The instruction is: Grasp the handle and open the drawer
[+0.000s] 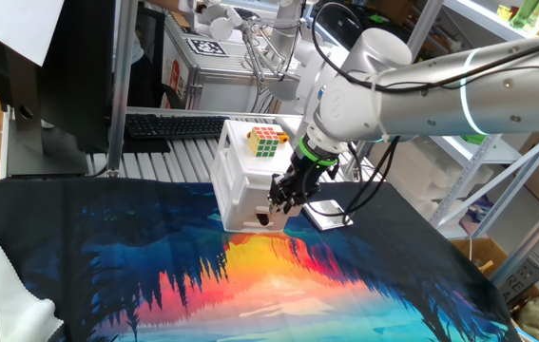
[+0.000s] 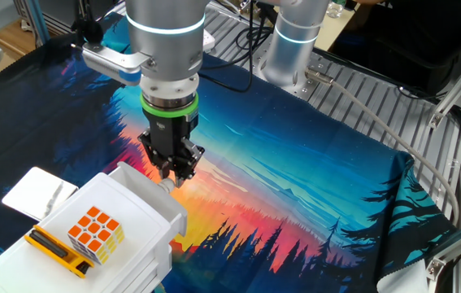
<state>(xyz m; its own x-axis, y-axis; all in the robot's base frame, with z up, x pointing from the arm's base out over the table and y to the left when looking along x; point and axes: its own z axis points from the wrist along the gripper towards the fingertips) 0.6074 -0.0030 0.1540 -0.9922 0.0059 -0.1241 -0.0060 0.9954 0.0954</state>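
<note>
A small white two-drawer cabinet (image 1: 239, 176) (image 2: 136, 244) stands on the painted mat. My gripper (image 1: 283, 199) (image 2: 173, 177) points down at the cabinet's front, at the upper drawer (image 1: 250, 197) (image 2: 153, 202). Its black fingers (image 2: 183, 165) sit close together around the small white handle (image 2: 168, 186), which they mostly hide. In the other fixed view the drawer front seems to stand slightly out from the cabinet body. I cannot tell from the frames how far it is out.
A Rubik's cube (image 1: 267, 141) (image 2: 94, 231) and a yellow knife (image 2: 55, 249) lie on the cabinet top. A black knob (image 1: 262, 220) marks the lower drawer. A white card (image 2: 39, 195) lies beside the cabinet. A keyboard (image 1: 169, 125) and a second arm's base (image 2: 291, 45) stand behind the mat.
</note>
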